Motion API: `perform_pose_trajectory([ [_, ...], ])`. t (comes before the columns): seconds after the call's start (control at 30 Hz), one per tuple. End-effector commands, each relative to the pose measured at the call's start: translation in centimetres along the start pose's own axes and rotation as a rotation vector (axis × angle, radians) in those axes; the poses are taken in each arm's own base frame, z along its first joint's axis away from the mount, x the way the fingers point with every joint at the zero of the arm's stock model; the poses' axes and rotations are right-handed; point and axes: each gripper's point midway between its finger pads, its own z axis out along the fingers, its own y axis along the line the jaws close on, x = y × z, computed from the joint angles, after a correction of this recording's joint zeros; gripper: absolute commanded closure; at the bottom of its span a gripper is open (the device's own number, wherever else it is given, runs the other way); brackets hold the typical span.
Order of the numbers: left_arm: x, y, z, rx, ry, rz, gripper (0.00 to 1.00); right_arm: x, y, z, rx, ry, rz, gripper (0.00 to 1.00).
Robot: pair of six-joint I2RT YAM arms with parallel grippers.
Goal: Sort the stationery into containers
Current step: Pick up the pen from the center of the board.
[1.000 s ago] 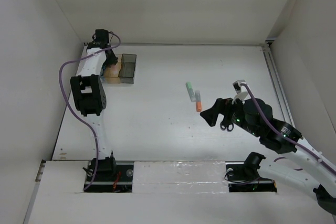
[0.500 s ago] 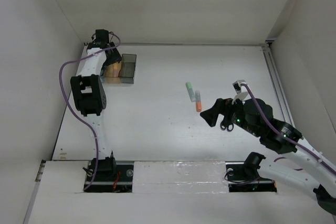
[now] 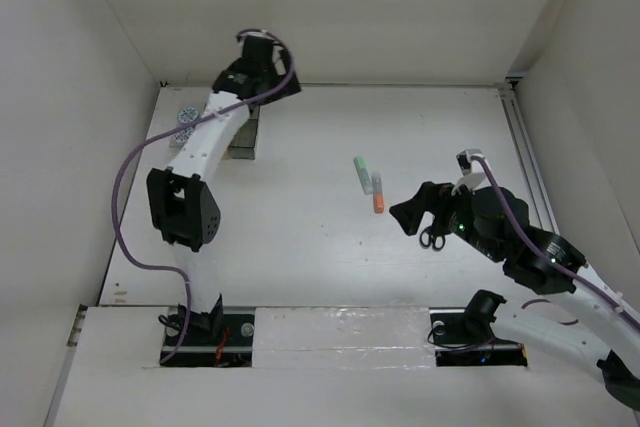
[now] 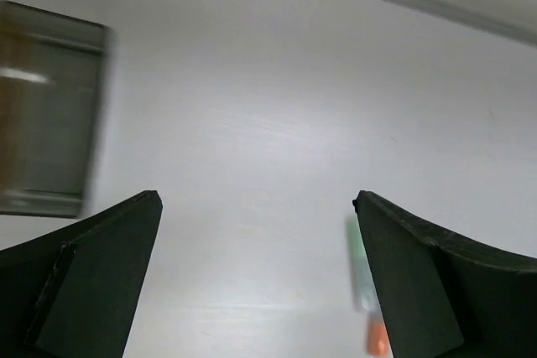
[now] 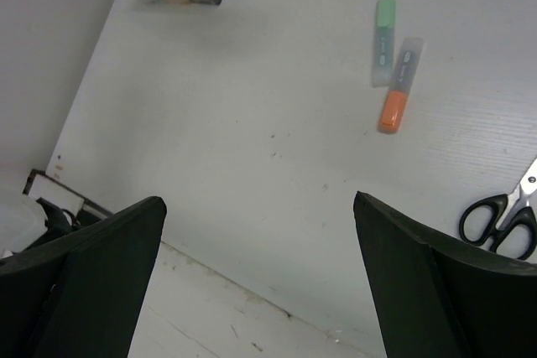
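I'm looking down on the white table (image 3: 300,247). The back wall (image 3: 330,7) stands at its far edge, the left wall (image 3: 60,167) and right wall (image 3: 590,97) at its sides. A metal rail (image 3: 525,157) runs along the table's right edge and a glossy white strip (image 3: 340,332) along its near edge. There are tiny dark specks (image 5: 273,133) mid-table.

The green marker (image 5: 383,35) has a grey end, and the orange marker (image 5: 398,90) has a grey cap. The scissors (image 5: 497,217) have black handles and silvery blades. The rolls (image 3: 186,115) are patterned blue and white. One bin (image 4: 46,111) is smoky grey. The worktop (image 3: 300,237) is white.
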Motion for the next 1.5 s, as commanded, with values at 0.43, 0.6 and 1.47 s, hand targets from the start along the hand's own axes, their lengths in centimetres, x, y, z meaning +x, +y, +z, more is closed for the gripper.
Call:
perform_pose_trajectory([
  [0.43, 20.9, -14.7, 2.0, 0.01, 0.241, 0.079, 0.0, -3.0, -1.4, -3.8, 0.06, -0.115, 0.068, 0.0],
  [0.6, 23.3, -14.9, 3.3, 0.026, 0.287, 0.03, 0.0, -2.6, -0.9, -3.8, 0.034, -0.096, 0.067, 0.0],
  [1.47, 26.9, -12.2, 7.9, -0.203, 0.287, 0.09, 0.28, -0.7, 0.5, -2.4, -0.061, -0.049, 0.068, 0.0],
])
